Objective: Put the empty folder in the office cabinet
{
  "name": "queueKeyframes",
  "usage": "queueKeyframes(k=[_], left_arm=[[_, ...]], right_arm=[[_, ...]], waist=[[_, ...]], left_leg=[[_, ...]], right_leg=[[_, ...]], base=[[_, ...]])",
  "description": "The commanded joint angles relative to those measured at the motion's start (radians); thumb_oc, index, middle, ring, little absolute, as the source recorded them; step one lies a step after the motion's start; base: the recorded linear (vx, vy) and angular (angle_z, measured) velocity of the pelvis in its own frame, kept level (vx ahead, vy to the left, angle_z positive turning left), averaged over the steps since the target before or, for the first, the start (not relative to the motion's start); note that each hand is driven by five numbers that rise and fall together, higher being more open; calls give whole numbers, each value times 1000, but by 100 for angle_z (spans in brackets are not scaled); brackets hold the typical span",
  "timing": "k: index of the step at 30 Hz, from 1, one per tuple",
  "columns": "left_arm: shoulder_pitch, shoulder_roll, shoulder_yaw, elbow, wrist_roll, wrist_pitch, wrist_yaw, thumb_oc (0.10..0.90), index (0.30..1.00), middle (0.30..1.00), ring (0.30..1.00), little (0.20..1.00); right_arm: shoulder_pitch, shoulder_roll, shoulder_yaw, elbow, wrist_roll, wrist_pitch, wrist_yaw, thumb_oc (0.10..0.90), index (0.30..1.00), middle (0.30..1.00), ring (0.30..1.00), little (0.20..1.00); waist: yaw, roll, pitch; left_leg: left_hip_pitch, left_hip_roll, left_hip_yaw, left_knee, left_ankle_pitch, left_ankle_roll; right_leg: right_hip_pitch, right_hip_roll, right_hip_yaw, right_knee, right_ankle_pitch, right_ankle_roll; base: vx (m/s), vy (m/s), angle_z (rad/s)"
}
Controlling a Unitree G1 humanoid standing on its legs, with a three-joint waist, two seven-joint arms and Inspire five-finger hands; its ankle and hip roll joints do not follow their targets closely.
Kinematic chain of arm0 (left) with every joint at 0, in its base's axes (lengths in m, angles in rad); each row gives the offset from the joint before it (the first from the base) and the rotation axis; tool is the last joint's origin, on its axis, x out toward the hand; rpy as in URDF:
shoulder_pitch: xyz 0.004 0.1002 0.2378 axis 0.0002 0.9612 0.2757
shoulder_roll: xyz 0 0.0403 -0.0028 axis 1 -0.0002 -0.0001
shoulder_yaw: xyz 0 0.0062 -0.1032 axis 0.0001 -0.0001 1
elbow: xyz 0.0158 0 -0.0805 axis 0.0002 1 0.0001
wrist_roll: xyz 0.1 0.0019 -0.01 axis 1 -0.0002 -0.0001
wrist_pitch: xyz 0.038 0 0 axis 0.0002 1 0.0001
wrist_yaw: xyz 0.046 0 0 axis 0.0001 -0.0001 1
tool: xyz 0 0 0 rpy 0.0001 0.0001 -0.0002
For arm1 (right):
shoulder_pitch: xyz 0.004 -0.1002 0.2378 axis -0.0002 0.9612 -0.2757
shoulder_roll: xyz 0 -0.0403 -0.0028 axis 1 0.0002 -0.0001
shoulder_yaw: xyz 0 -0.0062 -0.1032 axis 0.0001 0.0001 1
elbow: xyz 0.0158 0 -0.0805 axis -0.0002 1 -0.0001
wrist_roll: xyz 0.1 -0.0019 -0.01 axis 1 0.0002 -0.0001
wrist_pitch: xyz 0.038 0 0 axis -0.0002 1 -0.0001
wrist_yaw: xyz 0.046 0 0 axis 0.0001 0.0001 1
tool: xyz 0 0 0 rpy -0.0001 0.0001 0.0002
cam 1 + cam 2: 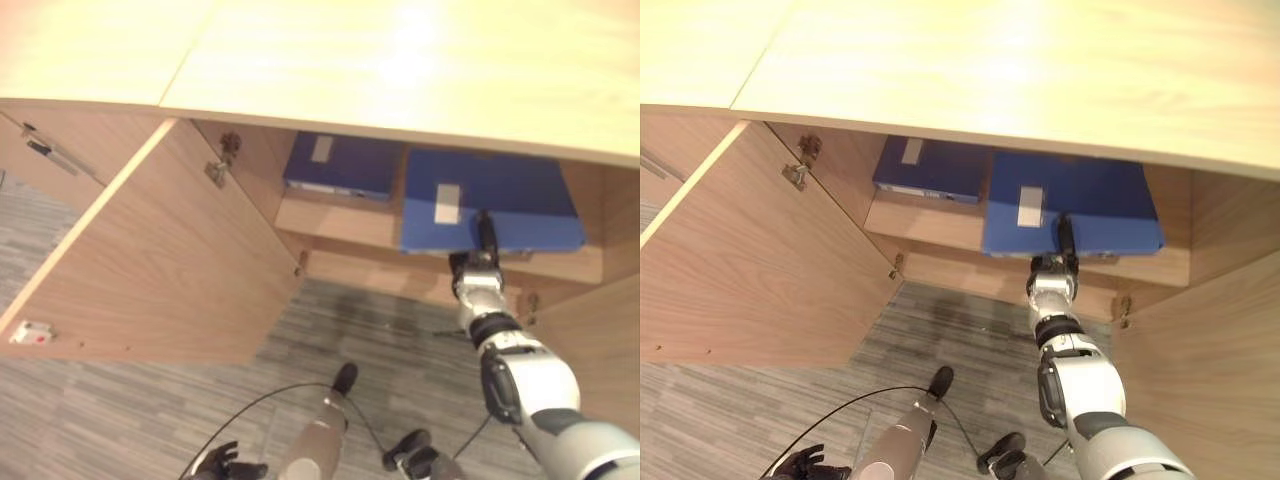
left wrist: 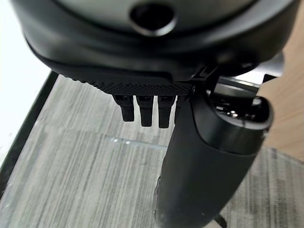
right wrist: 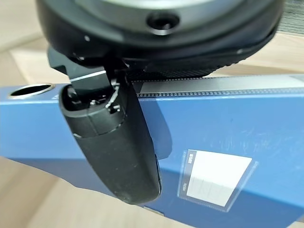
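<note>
The right hand (image 1: 478,268) pinches the blue folder (image 1: 500,205), thumb on top, still held above the cabinet (image 1: 180,250) shelf ahead of it, so setting it down, letting go and withdrawing seem left.

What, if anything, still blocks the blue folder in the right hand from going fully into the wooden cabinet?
Nothing visible blocks it. The right hand grips the large blue folder, which is still held above the wooden cabinet's shelf. The second blue folder lies beside it, on its left. The wooden cabinet door stands open, clear of it.
</note>
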Motion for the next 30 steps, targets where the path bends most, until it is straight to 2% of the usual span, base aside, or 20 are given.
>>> queueKeyframes(k=[1,2,5,6,8,9,11,12,14,15,18,19,22,23,24,25,26,27,28,30], left_arm=[[73,39,-17,108,45,4,16,800,900,900,900,900],[75,26,9,135,62,6,17,800,900,900,900,900],[81,-3,37,164,79,6,22,800,900,900,900,900],[81,-4,37,165,80,5,22,800,900,900,900,900],[89,-41,51,189,82,5,19,800,900,900,900,900],[90,-50,52,195,88,8,15,800,900,900,900,900],[93,-53,57,200,98,11,10,800,900,900,900,900],[103,-57,65,212,103,15,4,800,900,900,900,900],[109,-58,68,215,99,14,3,800,900,900,900,900],[117,-61,79,224,80,9,6,800,900,900,900,900],[119,-61,95,235,68,5,14,800,900,900,900,900],[138,-73,114,256,67,5,17,800,900,900,900,900],[155,-84,130,281,83,6,20,800,900,900,900,900],[152,-87,129,302,116,9,26,800,900,900,900,900],[148,-85,128,304,128,7,28,800,900,900,900,900],[147,-86,133,305,129,8,33,800,900,900,900,900],[150,-86,134,305,130,8,34,800,900,900,900,900],[149,-88,132,300,141,3,38,800,900,900,900,900],[150,-88,132,299,141,3,38,800,900,900,900,900],[154,-87,130,276,148,4,38,800,900,900,900,900]], right_arm=[[-3,-47,14,-105,-50,-14,100,400,300,300,300,300],[43,-36,1,-118,-54,-14,107,400,300,300,300,300],[107,-22,-13,-122,-63,-9,113,400,300,300,300,300],[109,-21,-12,-122,-63,-9,114,400,300,300,300,300],[145,-23,-13,-118,-88,1,111,400,300,300,300,300],[154,-26,-13,-109,-92,4,112,400,300,300,300,300],[166,-31,-19,-98,-94,12,112,400,300,300,300,300],[185,-34,-21,-83,-99,30,112,400,300,300,300,300],[191,-30,-15,-70,-98,36,116,400,300,300,300,300],[193,-21,0,-48,-105,45,119,400,300,300,300,300],[189,-16,8,-29,-117,51,118,400,300,300,300,300],[200,-9,9,-35,-119,58,122,400,300,300,300,300],[237,5,1,-46,-112,59,127,400,300,300,300,300],[276,16,-13,-48,-103,59,128,400,300,300,300,300],[296,20,-18,-56,-101,61,126,400,300,300,300,300],[309,22,-18,-59,-105,62,124,400,300,300,300,300],[312,24,-17,-60,-106,62,123,400,300,300,300,300],[325,30,-11,-76,-119,60,119,400,300,300,300,300],[326,31,-10,-77,-119,60,119,400,300,300,300,300],[359,47,-6,-102,-132,64,108,400,300,300,300,300]], waist=[[26,23,-79],[25,22,-86],[24,15,-77],[24,18,-70],[21,7,-70],[20,-1,-72],[18,-10,-79],[21,-18,-87],[30,-21,-89],[44,-24,-80],[48,-21,-76],[50,-11,-97],[49,-12,-131],[44,-28,-158],[46,-32,-166],[40,-42,-175],[44,-41,-173],[38,-51,-185],[40,-52,-184],[31,-67,-200]], left_leg=[[100,55,26,-27,-62,-18],[129,46,41,12,-93,-14],[175,14,66,107,-107,-20],[182,13,68,114,-111,-19],[217,-38,57,128,-101,-27],[206,-44,60,107,-108,-29],[202,-39,68,70,-104,-28],[169,-7,81,-7,-52,-27],[157,8,82,-64,-22,-29],[134,34,68,-157,5,-34],[113,60,84,-174,16,-42],[139,75,94,-179,10,-35],[169,64,89,-179,9,-33],[200,41,112,-179,4,-24],[208,24,129,-179,12,-7],[226,11,136,-179,-13,-3],[224,5,143,-179,-2,6],[247,-24,171,-179,-28,33],[248,-26,173,-179,-29,35],[288,-88,209,-177,-69,77]], right_leg=[[153,-1,20,-146,55,93],[194,-4,32,-157,54,89],[279,-1,48,-199,55,83],[292,0,48,-206,57,85],[348,-10,61,-238,62,90],[360,-13,59,-243,61,91],[372,-10,54,-249,62,95],[394,5,66,-266,56,103],[397,19,86,-283,56,102],[408,43,132,-304,52,99],[419,63,153,-325,52,100],[425,74,171,-347,58,109],[434,63,184,-368,74,121],[450,32,192,-387,101,142],[451,8,180,-391,130,156],[458,-6,191,-393,127,165],[453,-15,186,-392,142,168],[447,-62,194,-390,167,194],[447,-65,196,-390,167,196],[437,-138,209,-384,211,234]], base=[[101,15,1],[78,14,-3],[99,28,-11],[105,83,-19],[109,116,-16],[99,60,-27],[126,41,-20],[167,64,-3],[156,46,-25],[133,41,-47],[117,122,-110],[184,276,-31],[230,289,-39],[253,403,-68],[383,462,-57],[133,293,-21],[245,358,-6],[118,305,3],[291,460,-16],[253,390,-46]])
